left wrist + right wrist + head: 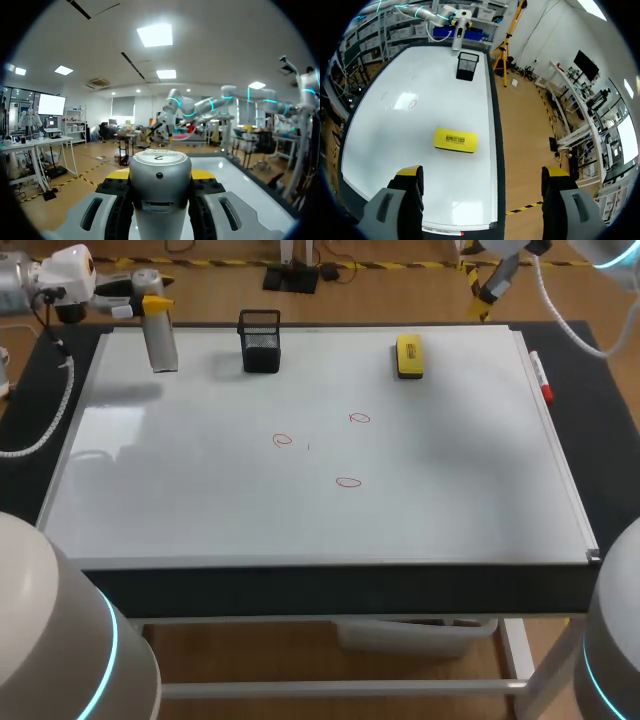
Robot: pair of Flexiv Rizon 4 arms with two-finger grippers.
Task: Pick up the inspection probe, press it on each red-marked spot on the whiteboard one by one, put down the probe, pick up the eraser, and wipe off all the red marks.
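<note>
In the head view, our left gripper (157, 306) is over the far left corner of the whiteboard (200, 510), clamped on the inspection probe (163, 343), which hangs upright with its lower end toward the board. A black mesh holder (260, 340) stands just beside it, toward the middle. The three red marks (347, 481) lie well apart from the probe, around the board's centre. The yellow eraser (409, 356) lies near the far edge on the right half, and a red marker (540, 377) rests along the right frame. Our right gripper (484, 295) is beyond the far right corner

In the left wrist view, our fingers (116, 200) press the probe's barrel from both sides, just under its flat cap. We judge it a stiff, smooth metal cylinder, solid and somewhat slippery, so a firm hold high on the barrel suits pressing straight down

In the right wrist view, our fingers (410, 172) stand wide apart with nothing between them. The eraser lies ahead of them, flat on the board near its edge. It looks light and blocky, best taken across its short width. The way from probe to marks is bare board once we pass the holder; the eraser has room on every side but the edge
</note>
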